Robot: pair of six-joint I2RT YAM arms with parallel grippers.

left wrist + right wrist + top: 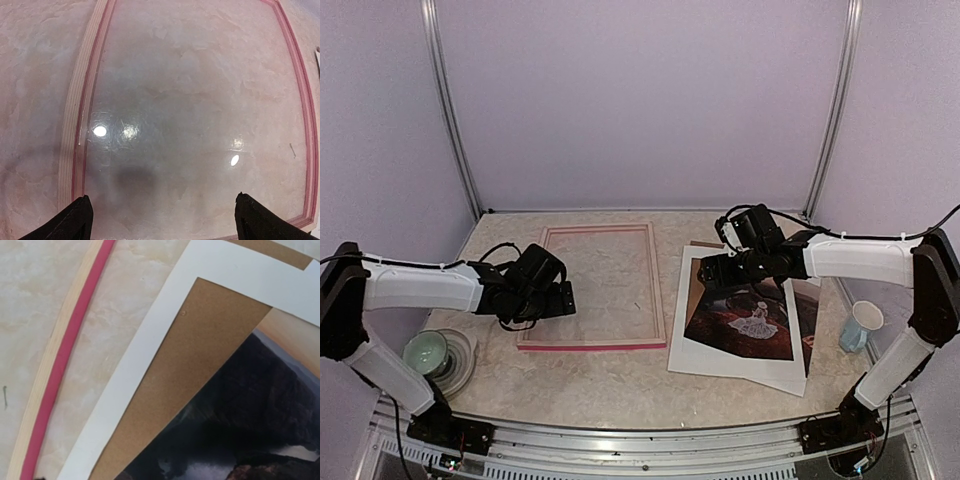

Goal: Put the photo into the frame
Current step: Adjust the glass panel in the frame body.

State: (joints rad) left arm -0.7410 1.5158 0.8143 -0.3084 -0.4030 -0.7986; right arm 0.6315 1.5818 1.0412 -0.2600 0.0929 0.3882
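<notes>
Early going here: the frame (591, 346) lies flat at the centre of the overhead view, and the photo (745, 318) is not in it yet. It sits to the right, stacked askew with a white mat (720, 365) and a brown backing board (200, 365). The left gripper (162, 220) hovers at the frame's left edge, fingers spread wide, empty. The right gripper (717, 270) hangs over the photo's upper left corner, jaws apart, nothing pinched. The next move likely calls for catching the print's edge alone, clear of mat and board.

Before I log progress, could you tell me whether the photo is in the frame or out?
Out. The photo lies with the white mat to the right of the frame, whose opening shows only tabletop.
</notes>
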